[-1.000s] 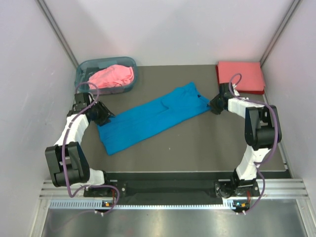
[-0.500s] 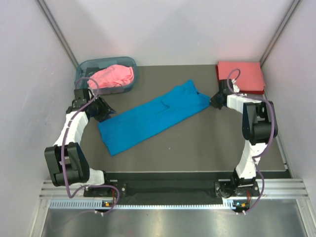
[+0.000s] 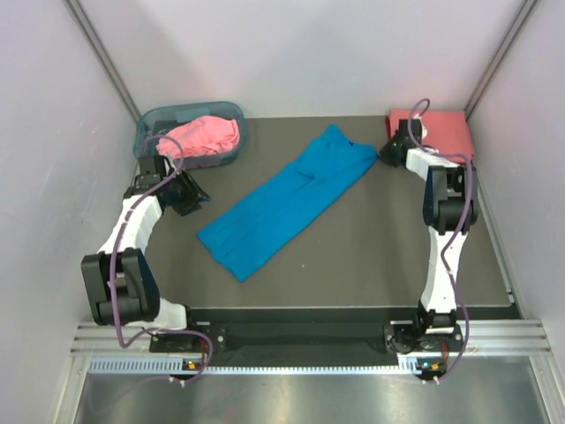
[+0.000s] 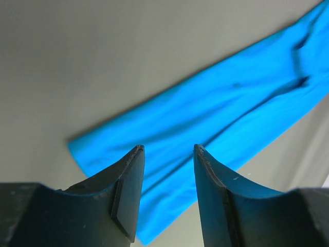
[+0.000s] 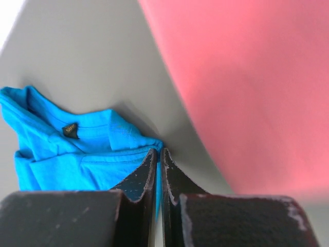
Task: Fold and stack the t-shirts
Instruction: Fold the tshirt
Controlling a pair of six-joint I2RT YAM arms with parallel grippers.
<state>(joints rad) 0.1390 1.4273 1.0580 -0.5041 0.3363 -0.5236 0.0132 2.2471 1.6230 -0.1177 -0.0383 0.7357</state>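
Your right hand (image 5: 158,152) has dragged the blue t-shirt (image 3: 284,199) across the counter (image 3: 371,256), toward the coral-red t-shirt (image 3: 448,132). It is pinched tight on a corner near the collar, so the cloth trails behind it. The coral-red t-shirt lies just past its fingers, likely the pile to stack on. Your left hand (image 4: 167,150) hangs partly wide and holds nothing, with the blue t-shirt's other end ahead of it.

Probably three t-shirts (image 3: 278,208), one basket (image 3: 199,162), two claws (image 3: 199,196).
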